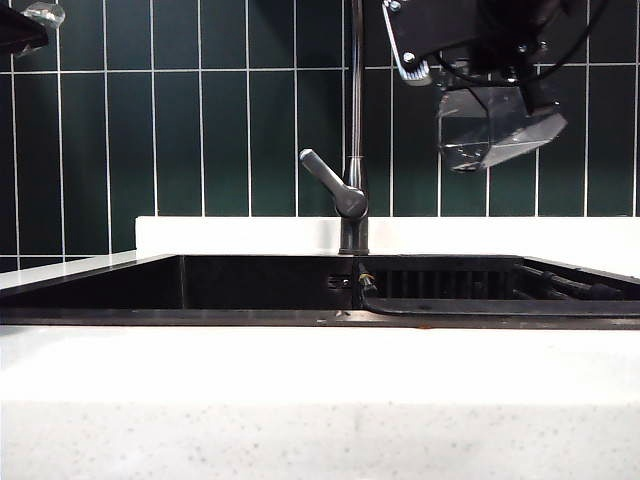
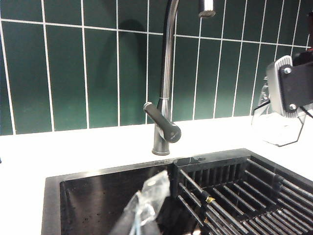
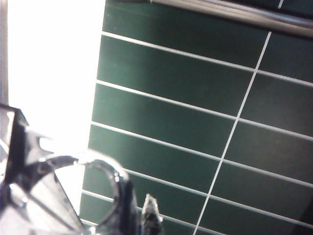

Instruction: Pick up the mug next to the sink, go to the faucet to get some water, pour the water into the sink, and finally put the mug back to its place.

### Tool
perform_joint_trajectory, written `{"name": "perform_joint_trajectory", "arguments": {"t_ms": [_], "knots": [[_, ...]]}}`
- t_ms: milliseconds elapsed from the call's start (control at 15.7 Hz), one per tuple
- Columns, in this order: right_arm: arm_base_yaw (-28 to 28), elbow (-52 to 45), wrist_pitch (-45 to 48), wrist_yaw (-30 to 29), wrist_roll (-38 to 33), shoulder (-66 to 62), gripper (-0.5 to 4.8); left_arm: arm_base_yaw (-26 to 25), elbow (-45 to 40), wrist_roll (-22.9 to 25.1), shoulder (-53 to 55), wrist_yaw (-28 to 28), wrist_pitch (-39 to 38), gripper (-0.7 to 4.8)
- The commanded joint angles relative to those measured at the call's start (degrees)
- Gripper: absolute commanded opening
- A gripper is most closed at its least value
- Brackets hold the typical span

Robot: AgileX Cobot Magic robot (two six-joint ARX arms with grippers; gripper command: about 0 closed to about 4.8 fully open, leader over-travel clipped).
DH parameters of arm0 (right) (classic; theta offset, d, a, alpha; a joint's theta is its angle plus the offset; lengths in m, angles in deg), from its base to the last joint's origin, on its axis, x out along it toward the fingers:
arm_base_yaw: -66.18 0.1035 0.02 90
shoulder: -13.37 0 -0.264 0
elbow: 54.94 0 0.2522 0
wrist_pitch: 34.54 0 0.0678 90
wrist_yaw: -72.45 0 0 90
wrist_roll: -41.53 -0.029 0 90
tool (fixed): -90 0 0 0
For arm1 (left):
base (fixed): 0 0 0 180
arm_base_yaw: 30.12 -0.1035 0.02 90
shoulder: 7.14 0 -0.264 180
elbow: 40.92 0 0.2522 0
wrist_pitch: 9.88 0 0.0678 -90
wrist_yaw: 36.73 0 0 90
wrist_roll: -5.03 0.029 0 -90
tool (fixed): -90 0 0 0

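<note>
Overhead, right pincer (image 1: 480,95) grips tilted mug (image 1: 497,130); left pincer (image 2: 146,205) closed

Faucet (image 1: 353,190) behind sink (image 1: 260,300) — mug (image 1: 500,130) above

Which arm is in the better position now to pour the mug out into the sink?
The right. Its right gripper is shut on the mug, tilted high above the sink, right of the faucet. The left gripper, shut and empty, is far off at the upper left.
</note>
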Motion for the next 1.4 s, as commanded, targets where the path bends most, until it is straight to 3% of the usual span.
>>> {"name": "perform_joint_trajectory", "arguments": {"t_ms": [64,191,447,510,638,766,1021,1085,1276,1404], "knots": [[0.9,0.4,6.9,1.3,2.4,0.6,-0.07,0.0,0.2,-0.2,0.0,-0.7,1.8,-0.06],[1.5,0.4,6.9,1.3,-5.0,1.2,-0.06,0.0,0.2,-0.2,0.0,-0.7,1.8,-0.06],[-0.9,0.3,1.1,2.5,-56.0,4.3,-0.06,0.0,0.2,-3.0,0.0,-1.8,2.0,-0.06],[-2.1,0.1,0.1,2.1,-63.0,5.1,-0.06,0.0,0.2,-3.0,0.0,-1.7,2.0,-0.06],[-5.5,-1.4,-1.2,-2.8,-72.8,7.3,-0.07,0.0,0.2,-3.2,0.0,-1.8,2.0,-0.06],[-13.4,-5.1,-0.8,-13.1,-85.8,10.7,-0.06,0.0,0.2,-3.2,0.0,-2.3,2.0,-0.06],[-31.1,-11.9,2.5,-37.7,-92.3,12.5,-0.06,0.0,0.2,-3.2,0.0,-5.4,1.9,-0.06],[-37.6,-13.6,7.1,-48.9,-94.1,10.9,-0.06,-0.1,0.2,-3.3,-0.1,-5.7,1.9,-0.06],[-44.0,-13.6,8.3,-56.3,-93.2,6.4,-0.06,-0.1,0.2,-4.2,-0.1,-5.8,2.0,-0.06],[-46.0,-13.6,11.8,-56.7,-93.2,2.1,-0.06,-0.1,0.2,-4.3,-0.1,-5.8,1.9,-0.06]]}}
